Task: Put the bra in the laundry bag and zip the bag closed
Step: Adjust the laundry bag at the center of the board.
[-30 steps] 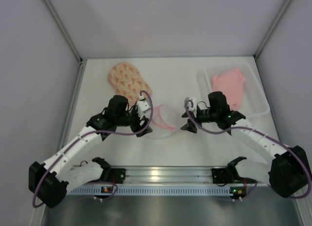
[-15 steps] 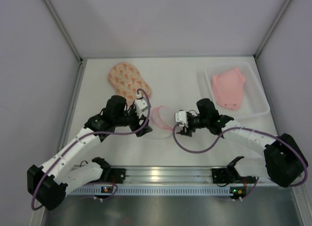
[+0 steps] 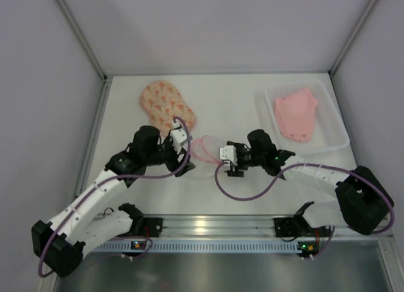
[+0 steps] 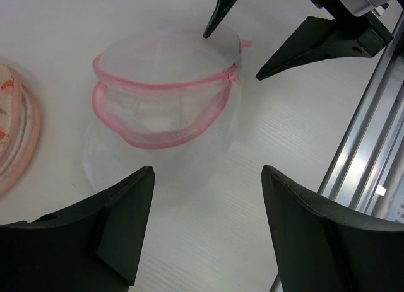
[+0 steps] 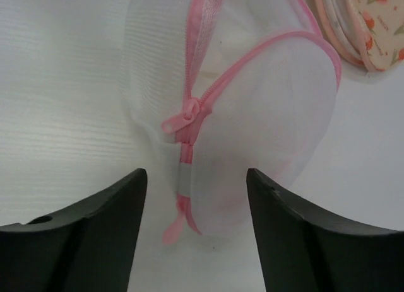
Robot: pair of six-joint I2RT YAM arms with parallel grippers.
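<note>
The salmon-pink bra [image 3: 295, 115] lies in the clear plastic tray [image 3: 336, 129] at the back right. The peach printed laundry bag [image 3: 164, 103] lies at the back left, apart from both grippers; its edge shows in the left wrist view [image 4: 11, 137] and in the right wrist view [image 5: 372, 24]. A white mesh pouch with a pink rim [image 3: 206, 153] stands half-open between the grippers. My left gripper [image 3: 182, 156] is open and empty just left of the pouch [image 4: 163, 109]. My right gripper [image 3: 228, 161] is open and empty just right of it, with the pouch's zipper pull [image 5: 184, 118] between its fingers.
A metal rail [image 3: 208, 227] runs along the near table edge. The booth walls close in the table at the left, right and back.
My right gripper has moved slightly left and down beside the mesh pouch. My left gripper has barely moved. The pouch stands much as before.
</note>
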